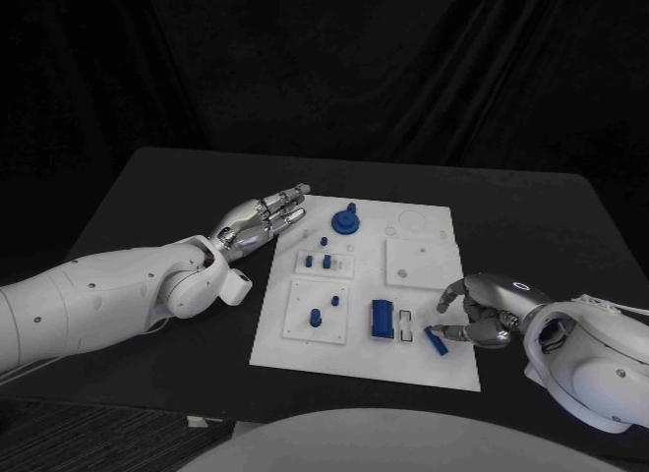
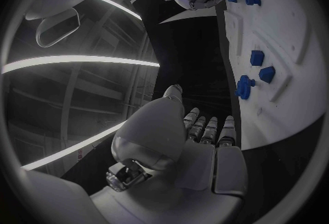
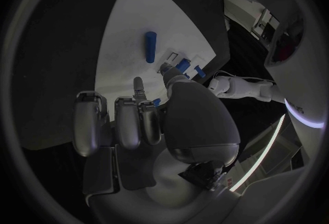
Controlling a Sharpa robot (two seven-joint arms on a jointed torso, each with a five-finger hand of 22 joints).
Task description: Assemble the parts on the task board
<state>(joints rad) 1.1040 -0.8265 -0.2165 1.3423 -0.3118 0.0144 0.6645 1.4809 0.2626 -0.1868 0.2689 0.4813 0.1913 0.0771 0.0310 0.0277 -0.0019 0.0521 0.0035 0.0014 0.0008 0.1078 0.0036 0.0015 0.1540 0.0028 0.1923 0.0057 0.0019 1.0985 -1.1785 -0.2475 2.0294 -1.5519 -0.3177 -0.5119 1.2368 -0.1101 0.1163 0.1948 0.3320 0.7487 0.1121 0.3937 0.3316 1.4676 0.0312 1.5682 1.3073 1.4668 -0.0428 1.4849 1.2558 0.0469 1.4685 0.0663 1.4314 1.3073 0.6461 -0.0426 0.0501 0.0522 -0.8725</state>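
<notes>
The white board (image 1: 417, 295) is lying in the middle of the black table (image 1: 154, 197) in the head view. Blue parts are sitting on it. A round part (image 1: 347, 221) is standing near the top of the board. Two small pegs (image 1: 318, 262) are sitting below it, on the left side of the board. Another small part (image 1: 315, 317) is sitting lower down on the left. A long blue block (image 1: 383, 319) is lying near the bottom middle of the board.

The right hand (image 1: 481, 313) is reaching in from the lower right of the picture and is hanging over the bottom right corner of the board. Its fingers are curling in above a small blue piece (image 1: 437, 340) lying on the board.

The left hand (image 1: 264, 216) is coming in from the left of the picture, beside the top left edge of the board. It is holding nothing, and its fingers are stretching out straight and side by side. It is not touching the board.
</notes>
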